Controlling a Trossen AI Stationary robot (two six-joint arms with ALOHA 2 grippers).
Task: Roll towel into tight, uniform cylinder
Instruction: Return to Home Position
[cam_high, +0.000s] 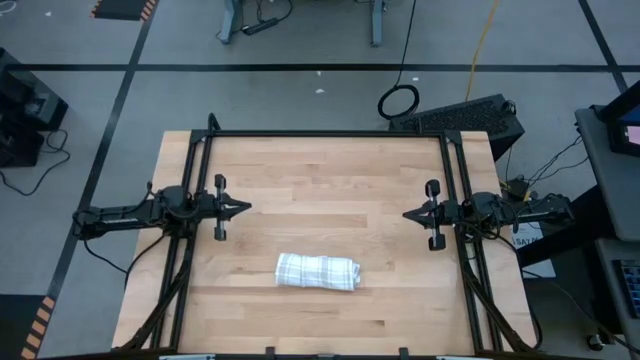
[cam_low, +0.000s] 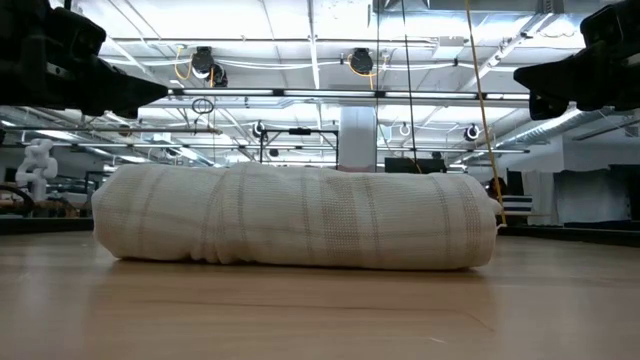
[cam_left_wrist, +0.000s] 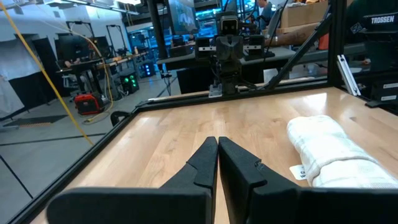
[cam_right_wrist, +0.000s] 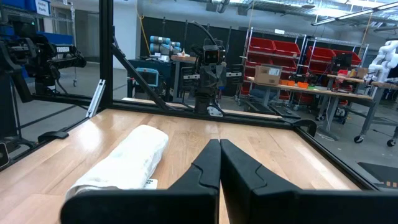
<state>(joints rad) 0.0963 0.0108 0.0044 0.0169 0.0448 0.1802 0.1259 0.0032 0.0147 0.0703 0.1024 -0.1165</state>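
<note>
The towel (cam_high: 318, 271) lies rolled into a short fat cylinder on the wooden table (cam_high: 330, 170), in the front-ctr part, nearer the front edge than the arms are. Its long axis runs left-right across the table, approx parallel to the front edge w/ a slight tilt; one end points toward each arm's side. In the low view the roll sits flat on the wood, grid stripes wrapping round it, one end a bit bunched. A small tag (cam_left_wrist: 298, 172) sticks out from under the roll's long back side, around its middle; its print is too small to read.

The left gripper (cam_high: 245, 208) hangs over the table's left side, fingers pressed together, holding nothing. The right gripper (cam_high: 407, 214) mirrors it on the right side, fingers also together and empty. The tips face each other across the ctr, and the towel lies well apart from both, off the line btwn them.

A black frame (cam_high: 330, 133) edges the table. On the floor beyond it are a coiled black cable (cam_high: 398, 100) and a yellow cable (cam_high: 485, 45). The right wrist view shows shelves w/ red bins (cam_right_wrist: 280, 48) and a cardboard box (cam_right_wrist: 268, 74). Readable writing: "TROSSEN" (cam_left_wrist: 378, 20) in the left wrist view.
</note>
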